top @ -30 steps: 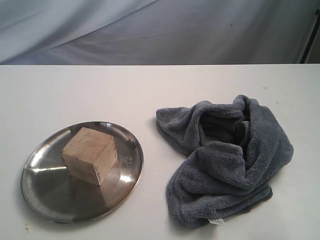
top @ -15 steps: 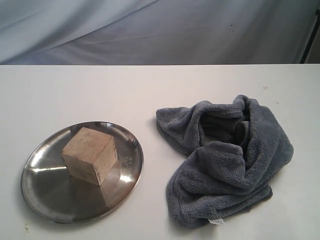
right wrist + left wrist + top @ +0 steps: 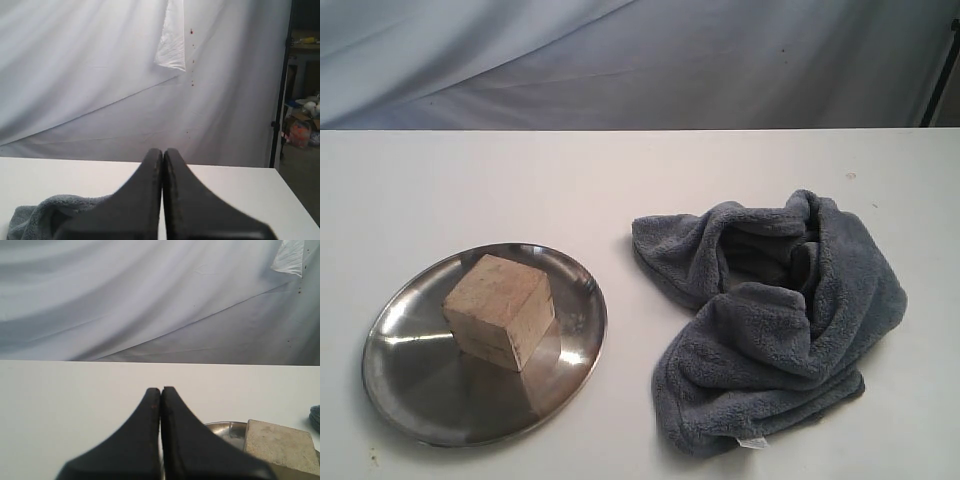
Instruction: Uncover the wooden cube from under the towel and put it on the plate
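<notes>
One cube (image 3: 500, 310): sits on the one plate (image 3: 420, 385). One towel (image 3: 780, 320): bunched, right of plate, apart. Two grippers, left (image 3: 160, 389) and right (image 3: 163, 150): each pressed together, empty.

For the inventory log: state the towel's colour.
Dark grey fleece towel, clearest in the exterior view.

pale, faintly grained wooden cube (image 3: 500, 310), glossy mirror-like metal plate (image 3: 410, 390), fluffy grey fleece towel (image 3: 780, 330), matt white table (image 3: 520, 190).
</notes>
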### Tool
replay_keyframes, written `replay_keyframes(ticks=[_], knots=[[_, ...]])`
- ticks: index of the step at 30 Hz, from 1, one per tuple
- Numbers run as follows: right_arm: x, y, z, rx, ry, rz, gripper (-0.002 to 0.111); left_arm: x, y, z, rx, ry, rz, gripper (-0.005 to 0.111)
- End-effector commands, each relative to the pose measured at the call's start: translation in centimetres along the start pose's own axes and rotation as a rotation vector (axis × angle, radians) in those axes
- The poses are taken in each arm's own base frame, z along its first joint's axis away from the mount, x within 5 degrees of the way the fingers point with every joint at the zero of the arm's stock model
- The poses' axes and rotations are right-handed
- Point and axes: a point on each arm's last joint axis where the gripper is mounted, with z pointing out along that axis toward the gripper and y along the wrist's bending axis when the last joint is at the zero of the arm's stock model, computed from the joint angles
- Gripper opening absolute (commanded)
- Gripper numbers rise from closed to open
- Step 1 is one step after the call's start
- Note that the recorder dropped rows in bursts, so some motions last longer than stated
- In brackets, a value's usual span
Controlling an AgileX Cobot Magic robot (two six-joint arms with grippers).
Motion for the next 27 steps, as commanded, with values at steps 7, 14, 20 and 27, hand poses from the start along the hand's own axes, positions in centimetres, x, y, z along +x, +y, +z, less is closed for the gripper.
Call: replay_keyframes(ticks=[7, 14, 20, 27], knots=[[0.6, 0.1, -0.2, -0.017, 0.044, 0.049, 0.000, 0.1, 0.0, 0.0, -0.002, 0.002, -0.002, 0.001], [2.8, 0.3, 0.3, -0.029, 0.071, 0.189, 0.000, 0.1, 0.0, 0.0, -0.002, 0.002, -0.002, 0.001], [4.0, 0.3, 0.8, -0.026, 0.018, 0.208, 0.000, 0.1, 0.0, 0.0, -0.002, 0.002, 0.001, 0.001], [6.2, 0.3, 1.0, -0.017, 0.058, 0.123, 0.000, 0.1, 0.0, 0.0, -0.002, 0.002, 0.001, 0.001]])
